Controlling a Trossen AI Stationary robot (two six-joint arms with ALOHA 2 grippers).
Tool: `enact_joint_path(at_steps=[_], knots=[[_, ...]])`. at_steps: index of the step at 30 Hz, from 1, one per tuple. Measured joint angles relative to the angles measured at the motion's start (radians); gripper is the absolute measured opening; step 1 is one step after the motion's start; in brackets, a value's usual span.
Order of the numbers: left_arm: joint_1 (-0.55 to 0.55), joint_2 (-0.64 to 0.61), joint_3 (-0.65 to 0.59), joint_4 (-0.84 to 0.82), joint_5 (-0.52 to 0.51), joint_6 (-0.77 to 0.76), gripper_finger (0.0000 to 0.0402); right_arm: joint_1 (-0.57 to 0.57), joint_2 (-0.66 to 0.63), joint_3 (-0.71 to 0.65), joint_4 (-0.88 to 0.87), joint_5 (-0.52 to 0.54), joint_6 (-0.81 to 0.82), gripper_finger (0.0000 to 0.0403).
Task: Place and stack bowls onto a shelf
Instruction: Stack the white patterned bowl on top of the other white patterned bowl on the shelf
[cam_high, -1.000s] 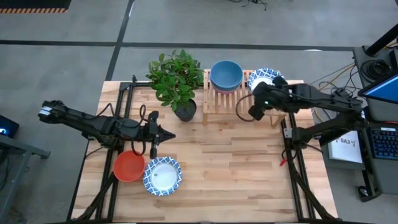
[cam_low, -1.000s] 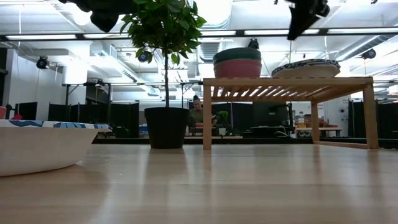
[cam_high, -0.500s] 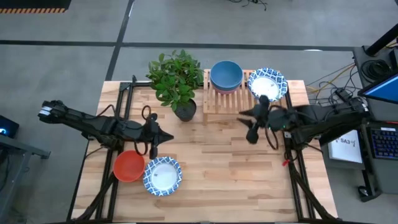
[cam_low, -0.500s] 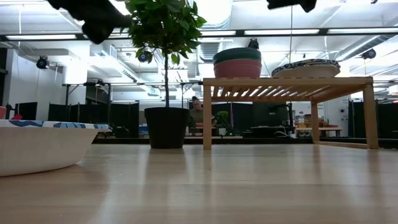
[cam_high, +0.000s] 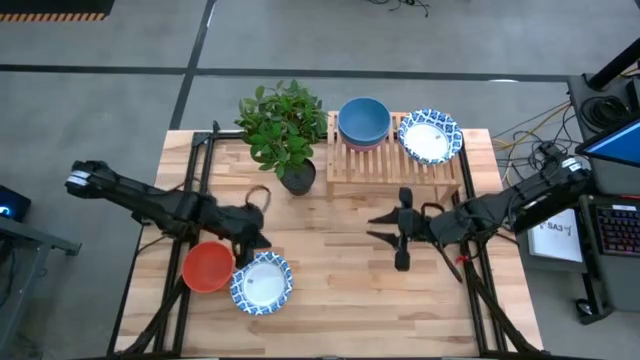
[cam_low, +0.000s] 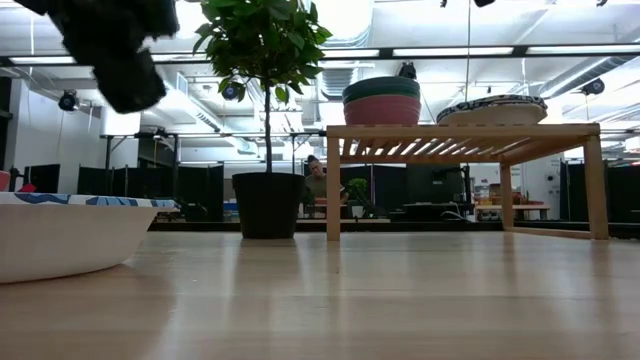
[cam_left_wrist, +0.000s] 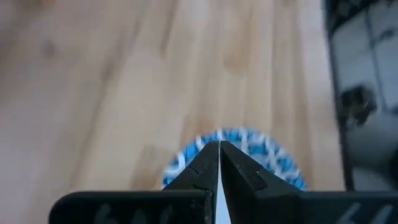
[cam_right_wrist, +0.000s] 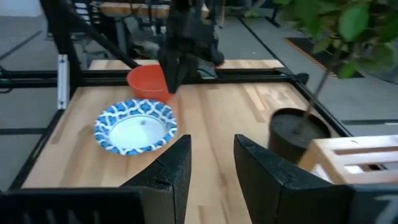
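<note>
Red bowl (cam_high: 207, 267), blue-and-white patterned bowl (cam_high: 261, 283), blue-topped bowl stack (cam_high: 364, 121), pale wooden shelf (cam_high: 345, 163), black claws.

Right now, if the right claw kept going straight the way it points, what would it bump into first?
Probably the left claw: the right claw, open and empty, points at it, with bare wood between. The red bowl sits farther on.

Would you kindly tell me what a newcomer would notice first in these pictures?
Probably the leafy plant at the table's far edge, beside the wooden shelf carrying stacked bowls and a blue-patterned bowl. Then the left gripper, jaws shut, over the patterned bowl beside the red bowl.
</note>
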Motion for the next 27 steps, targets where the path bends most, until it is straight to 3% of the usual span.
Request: enact_joint_path(at_steps=[8,18,24,27], knots=[[-0.006,0.214,0.0,-0.039,0.11,0.026,0.0,0.054,0.094,-0.004,0.105,0.0,-0.031,0.0101],[-0.009,0.285,0.0,-0.039,0.13,0.106,0.0004,0.058,0.152,-0.004,0.134,0.001,-0.026,0.0086],[-0.009,0.299,0.0,-0.047,0.124,0.11,0.0048,0.058,0.163,-0.004,0.149,0.0,-0.026,0.0078],[-0.01,0.307,0.0,-0.073,0.03,0.116,0.0082,0.058,0.168,-0.004,0.151,0.0,-0.027,0.0074]])
